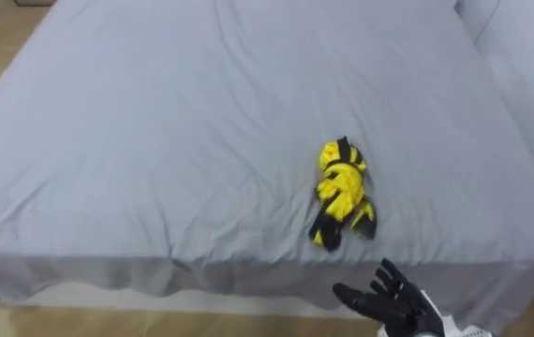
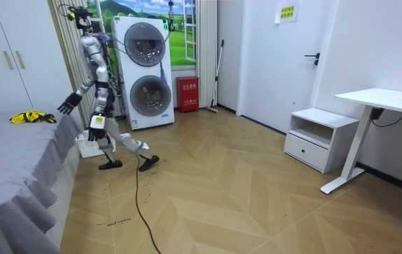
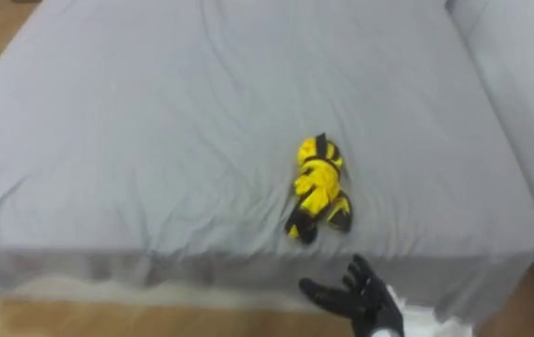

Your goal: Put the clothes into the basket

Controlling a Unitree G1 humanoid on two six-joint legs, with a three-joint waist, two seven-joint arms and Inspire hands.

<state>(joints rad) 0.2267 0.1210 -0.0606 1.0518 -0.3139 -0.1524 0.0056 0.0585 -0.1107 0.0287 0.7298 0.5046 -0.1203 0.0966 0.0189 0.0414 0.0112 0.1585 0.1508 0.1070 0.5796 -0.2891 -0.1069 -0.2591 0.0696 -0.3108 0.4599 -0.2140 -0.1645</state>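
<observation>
Clothes [image 1: 342,195] lie bunched on the bed [image 1: 155,140] near the spread right hand [image 1: 401,307]; room view adds stacked washers [image 2: 147,70].

One yellow-and-black garment [image 1: 342,195] (bunched) on one bed [image 1: 155,140]; two stacked washers [image 2: 147,70], one desk [image 2: 384,99], one cabinet [image 2: 314,137].

A bed [image 1: 155,140] is covered by a grey sheet [image 1: 248,75], which is creased in places and draped over the near edge. Yellow-and-black clothes [image 1: 342,192] are bunched in one small heap directly on the sheet, right of the middle, close to the near edge and well apart from the far side.
</observation>
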